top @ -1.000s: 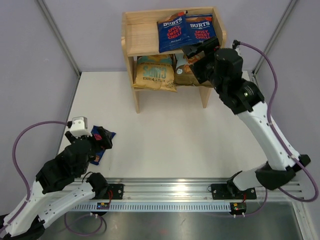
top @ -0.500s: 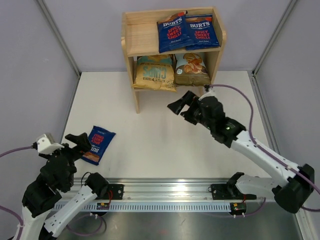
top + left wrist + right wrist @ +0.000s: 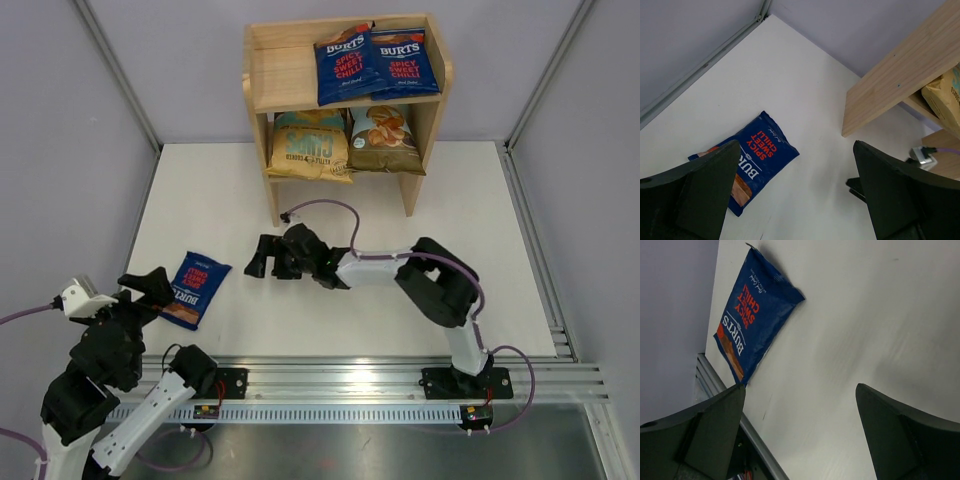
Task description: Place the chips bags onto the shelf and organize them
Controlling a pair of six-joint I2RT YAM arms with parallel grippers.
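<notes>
The chips bags [image 3: 372, 60] mostly sit on the shelf [image 3: 288, 78], two per tier. A fifth dark-blue bag [image 3: 197, 288] lies flat on the white table [image 3: 400, 225], enclosed by lilac-grey walls [image 3: 180, 60]. The left gripper [image 3: 148, 292] beside it and the right gripper [image 3: 262, 262] nearby both gape wide.

Item one, left arm [image 3: 100, 350]: was found folded close above its base, wrist raised. The left gripper [image 3: 150, 284] was aimed forward, nearly level, its fingers [image 3: 700, 190] spread wide.

Item two, right arm [image 3: 440, 290]: was bent sharply at the elbow, forearm laid low toward the left. The right gripper [image 3: 258, 262] was recorded with jaws parted wide.
</notes>
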